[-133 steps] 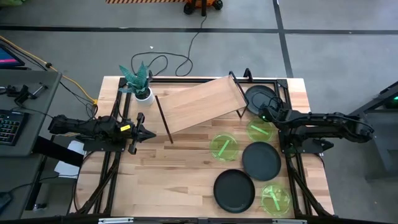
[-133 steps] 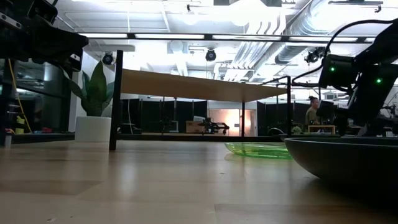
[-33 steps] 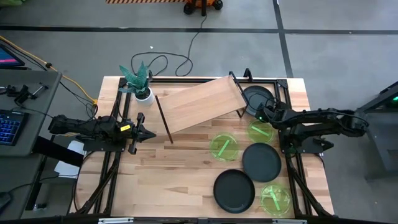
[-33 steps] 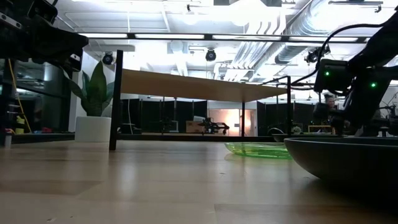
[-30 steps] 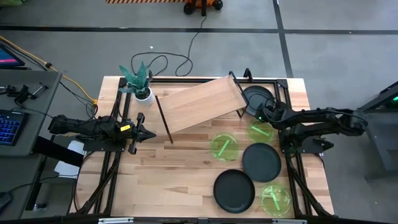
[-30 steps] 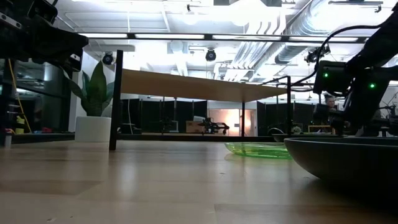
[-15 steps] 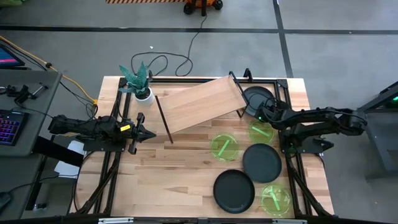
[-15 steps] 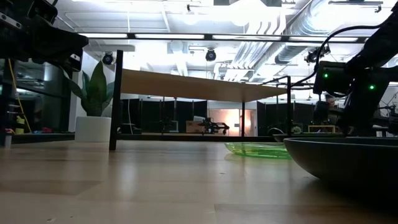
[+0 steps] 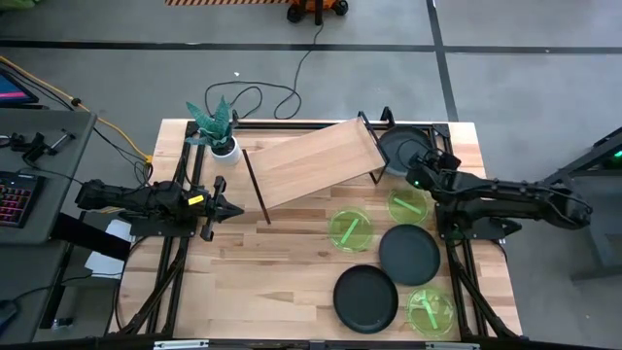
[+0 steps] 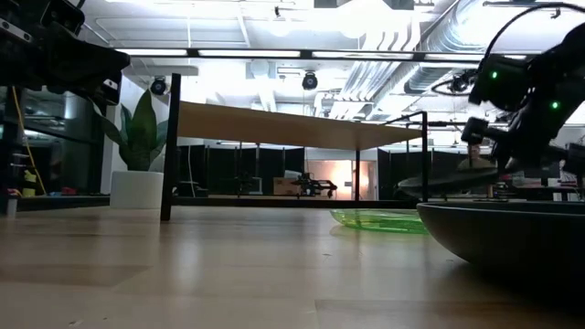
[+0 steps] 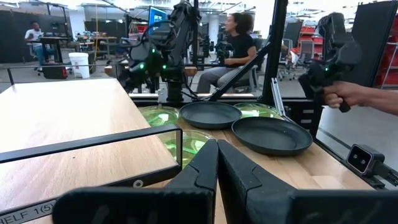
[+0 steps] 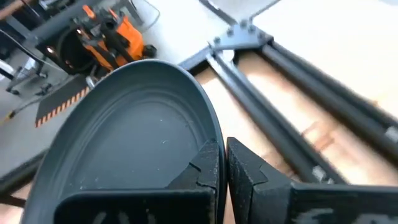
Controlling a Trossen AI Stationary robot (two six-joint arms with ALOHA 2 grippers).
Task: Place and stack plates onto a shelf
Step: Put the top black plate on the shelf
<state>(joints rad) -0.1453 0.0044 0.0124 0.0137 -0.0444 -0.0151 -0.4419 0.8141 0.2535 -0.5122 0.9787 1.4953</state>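
My right gripper (image 9: 420,171) is shut on a dark grey plate (image 9: 402,146) at the table's far right, beside the right end of the wooden shelf (image 9: 311,163). In the low view this plate (image 10: 446,185) hangs above the tabletop. Two more dark plates (image 9: 409,253) (image 9: 366,298) and three green plates (image 9: 407,205) (image 9: 351,229) (image 9: 431,311) lie flat on the table. My left gripper (image 9: 229,209) waits shut at the left, level above the table. My right gripper pinches the dark plate's raised rim (image 12: 208,133) on the side nearest the arm. One finger is on the plate's inner face and the other is outside the rim. The fingers come from the table's right, slanting down. The plate is lifted clear and slightly tilted.
A potted plant (image 9: 219,131) stands at the far left corner by the shelf's left legs. Black frame rails (image 9: 442,146) run along the table's far and right edges. In the left wrist view, people sit beyond the table, and a hand (image 11: 348,94) holds a controller.
My right gripper has risen and drawn slightly toward the table's right edge, taking the far dark plate with it. The plate has come up off the tabletop and now hangs clear, a little tipped.
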